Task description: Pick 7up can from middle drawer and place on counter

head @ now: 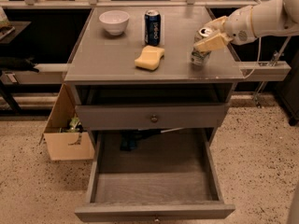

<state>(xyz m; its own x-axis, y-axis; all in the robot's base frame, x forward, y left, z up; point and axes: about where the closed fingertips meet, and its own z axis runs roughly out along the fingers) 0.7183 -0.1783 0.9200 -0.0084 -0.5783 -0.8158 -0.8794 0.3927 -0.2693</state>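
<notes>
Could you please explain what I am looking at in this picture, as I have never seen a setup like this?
One camera looks down at a grey cabinet from the front; where it is mounted is unknown. The white arm from the right belongs to a mobile robot. Its gripper, a two-finger clamp, is opening around the 7up can near the right edge of the counter; whether the can rests on it I cannot tell. Also on the counter: a white bowl, a dark-blue can and a yellow sponge. Below, the middle drawer stands pulled open.

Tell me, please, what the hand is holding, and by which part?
The hand, at the right edge of the counter, is loosening its grip on the 7up can around its upper body.
</notes>
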